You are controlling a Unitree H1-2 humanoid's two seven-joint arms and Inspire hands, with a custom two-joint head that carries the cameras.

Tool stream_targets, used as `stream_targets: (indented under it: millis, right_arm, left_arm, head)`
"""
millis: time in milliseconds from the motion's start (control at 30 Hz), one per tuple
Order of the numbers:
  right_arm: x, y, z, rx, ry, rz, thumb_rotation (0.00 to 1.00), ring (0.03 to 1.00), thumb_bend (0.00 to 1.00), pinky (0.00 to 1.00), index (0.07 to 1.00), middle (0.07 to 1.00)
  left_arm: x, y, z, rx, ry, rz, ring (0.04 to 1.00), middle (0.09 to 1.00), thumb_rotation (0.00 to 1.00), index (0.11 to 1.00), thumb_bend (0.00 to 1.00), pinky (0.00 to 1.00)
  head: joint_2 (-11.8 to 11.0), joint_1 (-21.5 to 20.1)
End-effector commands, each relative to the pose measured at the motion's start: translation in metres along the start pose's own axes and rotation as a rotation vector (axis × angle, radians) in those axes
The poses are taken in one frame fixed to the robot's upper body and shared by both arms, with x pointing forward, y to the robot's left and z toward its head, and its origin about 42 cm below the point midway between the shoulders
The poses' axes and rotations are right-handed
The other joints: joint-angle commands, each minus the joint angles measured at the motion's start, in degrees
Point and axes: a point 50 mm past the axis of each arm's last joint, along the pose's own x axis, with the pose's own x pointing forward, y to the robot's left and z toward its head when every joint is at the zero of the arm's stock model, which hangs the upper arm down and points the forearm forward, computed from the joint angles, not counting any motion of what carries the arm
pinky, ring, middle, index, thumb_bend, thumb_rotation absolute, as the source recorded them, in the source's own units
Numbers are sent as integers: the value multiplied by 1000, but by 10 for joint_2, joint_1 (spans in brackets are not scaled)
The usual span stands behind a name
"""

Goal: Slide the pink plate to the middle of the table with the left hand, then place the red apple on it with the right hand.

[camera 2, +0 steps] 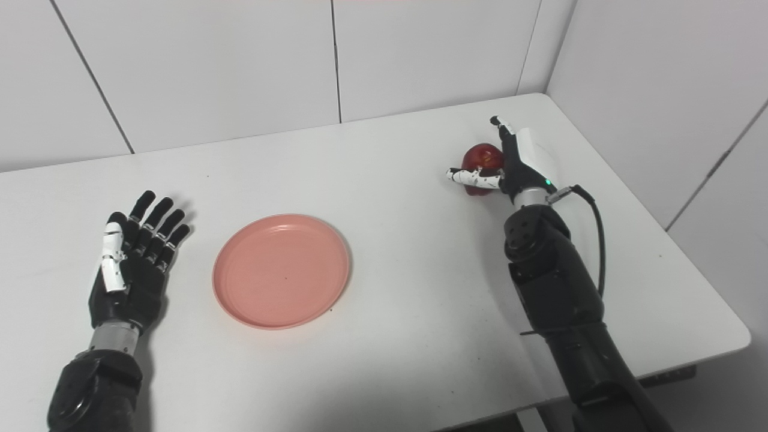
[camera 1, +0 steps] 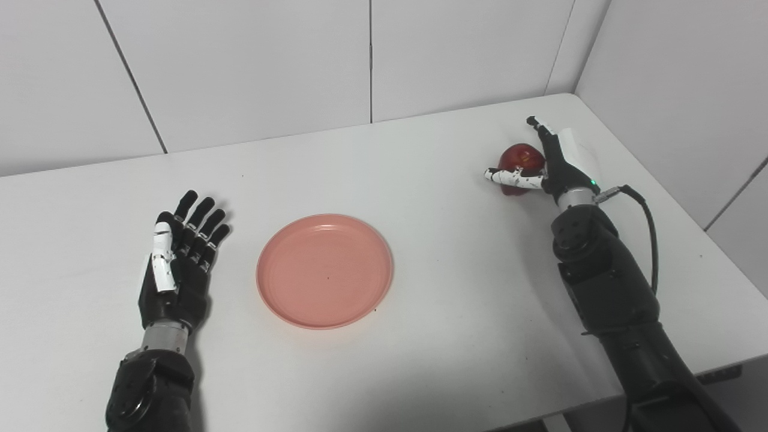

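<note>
The pink plate (camera 1: 324, 271) lies flat and empty on the white table (camera 1: 456, 288), a little left of the middle. My left hand (camera 1: 177, 264) rests open to the left of the plate, fingers spread and pointing away, with a gap between it and the rim. The red apple (camera 1: 519, 158) stands on the table at the far right. My right hand (camera 1: 555, 165) is against the apple's right side. Its thumb reaches across the front of the apple, and its fingers stand straight up behind it, not closed around it.
White wall panels run along the back and right sides of the table. The table's right edge and front edge lie close to my right arm (camera 1: 606, 282). A black cable (camera 1: 651, 234) loops off the right wrist.
</note>
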Motion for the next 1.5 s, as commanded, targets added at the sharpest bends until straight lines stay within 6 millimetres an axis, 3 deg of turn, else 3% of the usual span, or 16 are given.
stream_targets:
  millis: [0,100,267,467,700,900,1000,1033,1333,1467]
  right_arm:
    - [14,-25,22,14,-75,-105,322,774,965,657,843,818]
    - [17,-25,22,26,-70,-109,287,635,957,501,817,709]
    - [20,-24,20,10,-74,-114,253,675,952,551,788,730]
    - [23,-22,17,2,-63,-123,188,637,917,554,704,685]
    - [27,-21,14,-57,-57,-114,176,509,890,430,584,564]
    - [31,-17,11,-91,-24,-86,171,447,888,359,552,529]
    - [30,-16,10,-93,-28,-89,145,423,599,335,500,514]
    - [29,-16,10,-93,-31,-91,143,418,562,332,494,508]
    - [21,-23,18,-89,-99,-171,131,350,519,253,483,443]
    - [16,-28,24,-79,-129,-186,130,363,519,267,483,450]
  left_arm:
    - [-5,4,-11,-11,64,27,880,889,1000,883,357,894]
    - [-6,4,-11,-8,65,27,879,889,1000,883,357,888]
    - [-6,3,-11,-15,63,26,873,885,1000,877,357,882]
    - [-6,3,-11,-10,65,27,876,889,1000,882,357,881]
    - [-6,2,-11,-10,63,24,873,882,1000,878,351,880]
    - [-7,2,-11,-14,67,27,873,885,1000,879,351,878]
    - [-7,2,-10,-13,68,27,876,889,1000,882,351,880]
    - [-7,2,-10,-11,68,27,875,888,1000,880,353,878]
    - [-6,3,-12,-14,69,26,876,888,1000,880,353,883]
    - [-6,2,-12,-15,70,29,875,888,1000,879,352,884]
  head:
    - [1,0]
    - [1,1]
    - [2,2]
    - [2,1]
    - [2,2]
    - [2,2]
    - [0,1]
    - [0,1]
    - [-1,2]
    - [-2,2]
